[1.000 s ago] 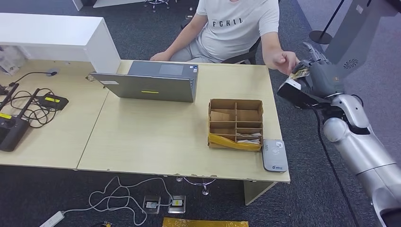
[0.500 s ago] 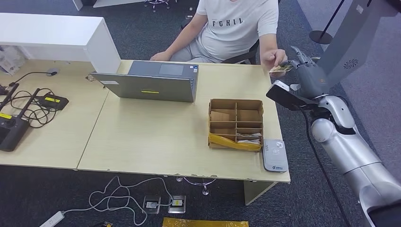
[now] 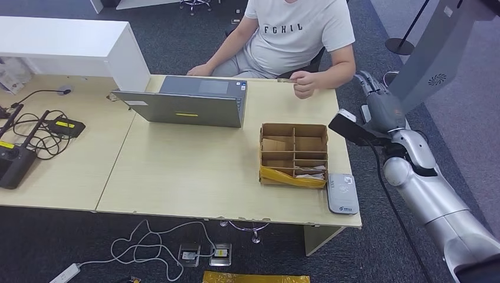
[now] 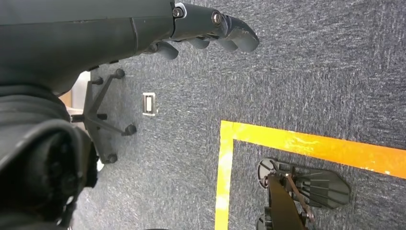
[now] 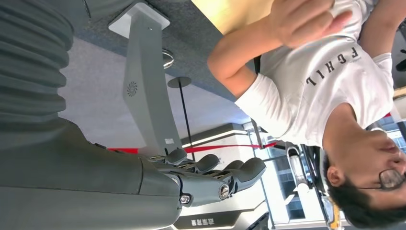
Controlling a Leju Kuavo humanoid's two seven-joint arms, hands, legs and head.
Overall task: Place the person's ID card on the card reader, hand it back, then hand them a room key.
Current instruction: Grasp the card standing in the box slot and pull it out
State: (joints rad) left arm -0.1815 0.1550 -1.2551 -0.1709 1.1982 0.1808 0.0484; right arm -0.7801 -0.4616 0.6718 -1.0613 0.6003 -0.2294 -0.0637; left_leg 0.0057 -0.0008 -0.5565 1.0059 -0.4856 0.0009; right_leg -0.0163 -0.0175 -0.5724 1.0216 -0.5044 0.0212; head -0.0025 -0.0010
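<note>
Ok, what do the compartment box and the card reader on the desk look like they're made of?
The compartment box looks like plain brown cardboard: matte, thin slotted dividers, a yellow strip along its front edge. The card reader seems to be grey moulded plastic with a smooth, slightly glossy top and rounded corners, though the finish is hard to judge from here.

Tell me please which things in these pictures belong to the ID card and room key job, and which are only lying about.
Belong to the job:
card, held in the person's hand
card reader at the table's corner
cardboard divider box with cards in its compartments
right hand, holding nothing

Only lying about:
laptop
black cables
white cabinet
left hand, hanging over the floor
</note>
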